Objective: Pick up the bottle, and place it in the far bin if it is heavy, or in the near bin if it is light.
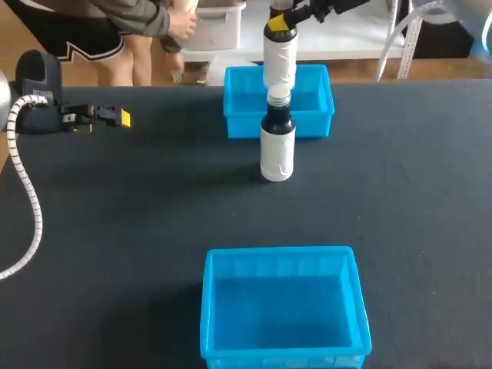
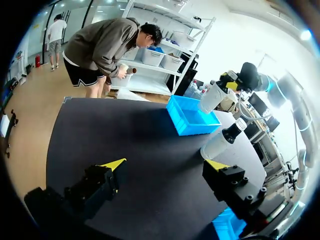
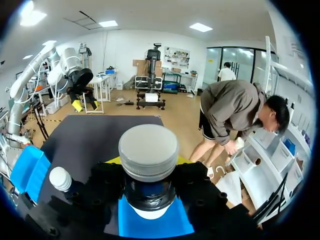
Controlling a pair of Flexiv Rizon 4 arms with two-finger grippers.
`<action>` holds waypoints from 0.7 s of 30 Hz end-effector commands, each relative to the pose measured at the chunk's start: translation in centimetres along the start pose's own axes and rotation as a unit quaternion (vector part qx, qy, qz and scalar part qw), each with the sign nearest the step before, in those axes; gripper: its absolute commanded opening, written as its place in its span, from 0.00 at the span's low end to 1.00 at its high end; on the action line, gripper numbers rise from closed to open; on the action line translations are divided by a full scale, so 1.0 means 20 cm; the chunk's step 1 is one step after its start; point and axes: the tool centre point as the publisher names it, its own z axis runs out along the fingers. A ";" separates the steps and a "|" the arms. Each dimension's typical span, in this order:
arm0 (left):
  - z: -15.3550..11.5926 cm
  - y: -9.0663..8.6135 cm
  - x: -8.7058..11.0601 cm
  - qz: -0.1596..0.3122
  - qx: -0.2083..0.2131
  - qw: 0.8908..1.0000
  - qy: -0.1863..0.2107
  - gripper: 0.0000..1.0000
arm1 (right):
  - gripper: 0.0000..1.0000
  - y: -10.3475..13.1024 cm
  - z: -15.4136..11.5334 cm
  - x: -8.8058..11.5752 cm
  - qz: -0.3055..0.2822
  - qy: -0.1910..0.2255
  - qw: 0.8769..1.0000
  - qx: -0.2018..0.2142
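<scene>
Yellow-tipped left gripper (image 2: 166, 165) is spread wide at the table's left, holding nothing. 2nd bottle (image 1: 277, 150) stands upright just before far bin (image 1: 317, 115). Right gripper (image 3: 149, 182) pinches bottle (image 1: 280, 58), which hangs over far bin. Looks like the place step, judged heavy. Next: lower straight in, clear of the standing one, then release.
</scene>
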 end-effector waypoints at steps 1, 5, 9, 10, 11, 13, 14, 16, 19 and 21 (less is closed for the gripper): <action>0.00 0.00 0.00 0.000 0.000 1.000 0.000 1.00 | 0.00 -0.07 0.08 -0.02 0.001 0.001 0.990 -0.139; 0.00 0.00 0.00 0.000 0.000 1.000 0.000 1.00 | 0.00 -0.08 0.12 -0.02 0.000 0.001 0.990 -0.144; 0.00 0.00 0.00 0.000 0.000 1.000 0.000 1.00 | 0.00 -0.09 0.17 -0.01 0.002 -0.001 0.989 -0.149; 0.00 0.00 0.00 0.000 0.000 1.000 0.000 1.00 | 0.00 -0.09 0.18 -0.01 0.003 -0.002 0.989 -0.150; 0.00 0.00 0.00 0.000 0.000 1.000 0.000 1.00 | 0.00 -0.10 0.19 -0.01 0.003 -0.003 0.988 -0.152; 0.00 0.00 0.00 0.000 0.000 1.000 0.000 1.00 | 0.00 -0.10 0.21 0.00 0.004 -0.004 0.988 -0.154; 0.00 0.00 0.00 0.000 0.000 1.000 0.000 1.00 | 0.00 -0.10 0.22 0.00 0.004 -0.004 0.988 -0.155; 0.00 0.00 0.00 0.000 0.000 1.000 0.000 1.00 | 0.00 -0.10 0.23 0.01 0.006 -0.004 0.988 -0.157; 0.00 0.00 0.00 0.000 0.000 1.000 0.000 1.00 | 0.00 -0.10 0.25 0.02 0.009 -0.006 0.987 -0.159; 0.00 0.00 0.00 0.000 0.000 1.000 0.000 1.00 | 0.00 -0.09 0.26 0.03 0.011 -0.007 0.987 -0.161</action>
